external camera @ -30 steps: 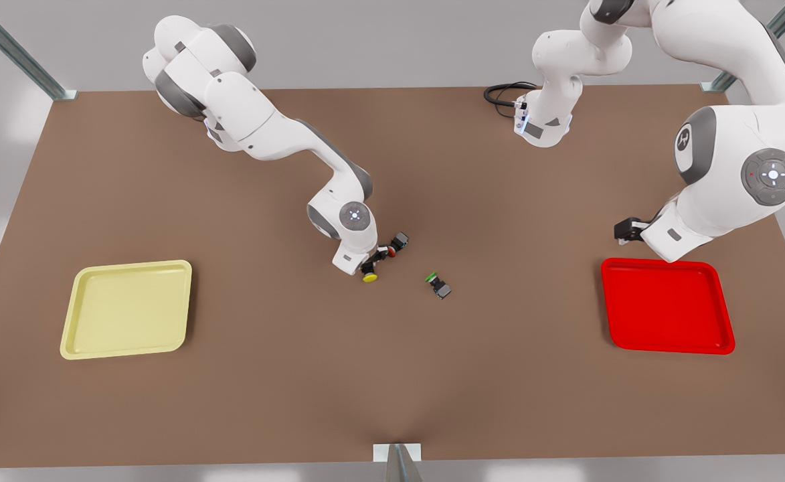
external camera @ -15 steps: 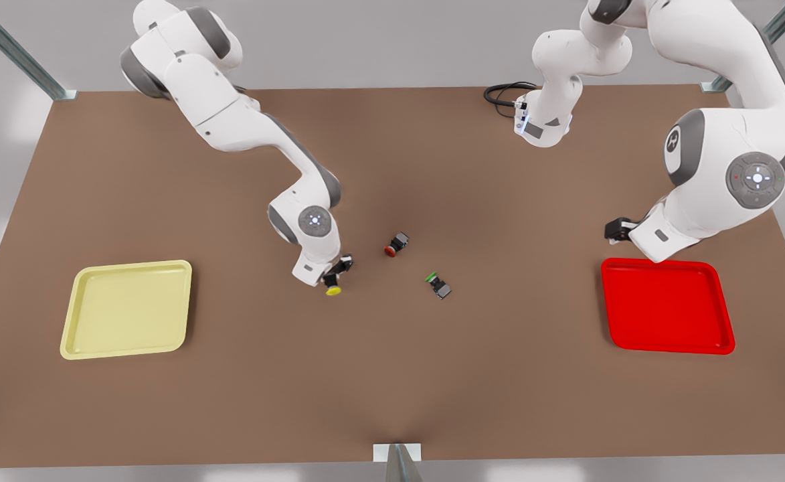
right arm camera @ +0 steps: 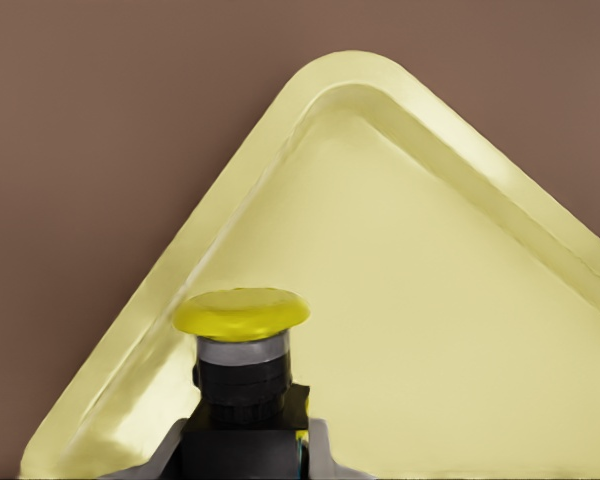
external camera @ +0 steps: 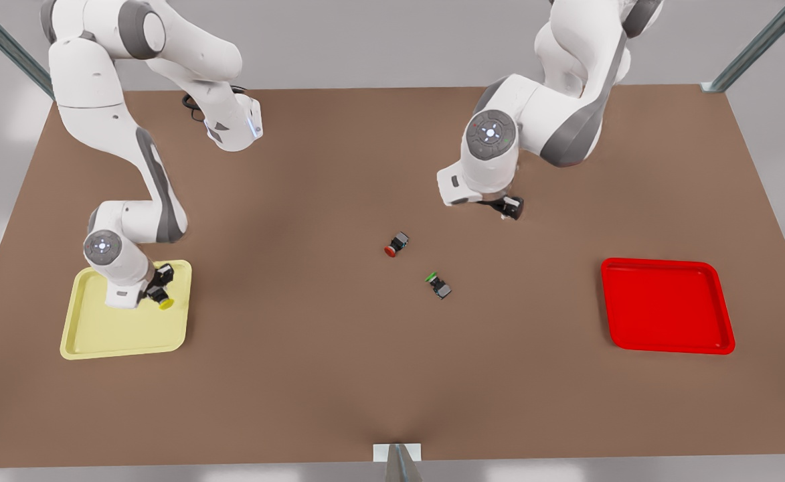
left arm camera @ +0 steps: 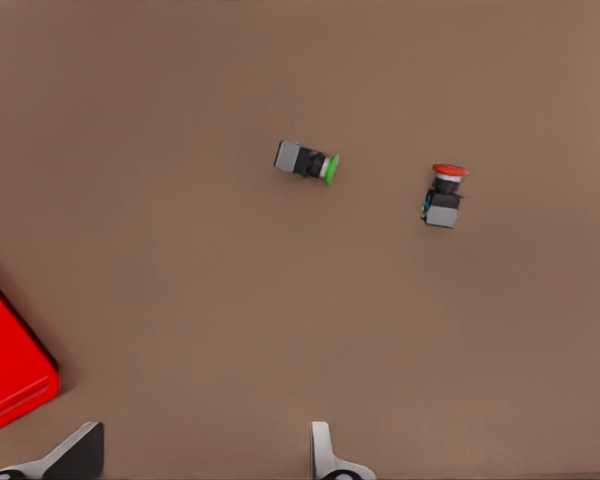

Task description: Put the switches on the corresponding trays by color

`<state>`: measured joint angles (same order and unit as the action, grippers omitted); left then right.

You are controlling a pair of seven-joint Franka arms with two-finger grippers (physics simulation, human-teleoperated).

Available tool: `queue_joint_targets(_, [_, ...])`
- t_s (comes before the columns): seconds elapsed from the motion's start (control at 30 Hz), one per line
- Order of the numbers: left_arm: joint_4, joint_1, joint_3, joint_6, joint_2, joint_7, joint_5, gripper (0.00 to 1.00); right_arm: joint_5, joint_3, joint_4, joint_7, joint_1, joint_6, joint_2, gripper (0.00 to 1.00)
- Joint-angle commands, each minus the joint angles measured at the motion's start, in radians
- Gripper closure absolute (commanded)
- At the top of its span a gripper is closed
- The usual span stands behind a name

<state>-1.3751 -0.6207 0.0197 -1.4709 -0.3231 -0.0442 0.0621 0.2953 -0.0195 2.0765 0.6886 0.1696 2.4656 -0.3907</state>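
My right gripper (external camera: 158,293) is shut on the yellow switch (external camera: 163,302), holding it over the back right corner of the pale yellow tray (external camera: 98,335) at the front view's left. In the right wrist view the yellow switch (right arm camera: 242,340) points cap-first toward the yellow tray (right arm camera: 430,300), pinched by the right gripper (right arm camera: 245,455). The red switch (external camera: 395,244) lies on its side at mid-table. My left gripper (external camera: 509,207) hovers open behind and to the right of it, holding nothing. The left wrist view shows the red switch (left arm camera: 442,195), the red tray (left arm camera: 5,370) and the left gripper (left arm camera: 200,460). The red tray (external camera: 666,308) sits at the right.
A green-capped switch (external camera: 439,284) lies on the brown table (external camera: 298,375) just right of the red switch, and the left wrist view shows the green-capped switch (left arm camera: 305,161) on its side. A black cable (external camera: 195,110) coils at the back left.
My right gripper carried the yellow switch from mid-table leftward to over the yellow tray. My left arm swung from beside the red tray toward the table's middle.
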Motion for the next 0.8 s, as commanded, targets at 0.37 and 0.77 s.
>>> queue_joint_targets(0.37, [-0.024,-0.224,-0.003,-0.466,-0.310,-0.367,-0.119,0.00,-0.061,-0.019,-0.090,0.140,-0.018,-0.141,0.052,0.00])
queue_joint_targets(0.77, [-0.254,-0.237,-0.014,-0.747,-0.343,-0.327,0.047,0.00,-0.252,0.072,-0.736,-0.466,-0.025,-1.018,0.204,0.00])
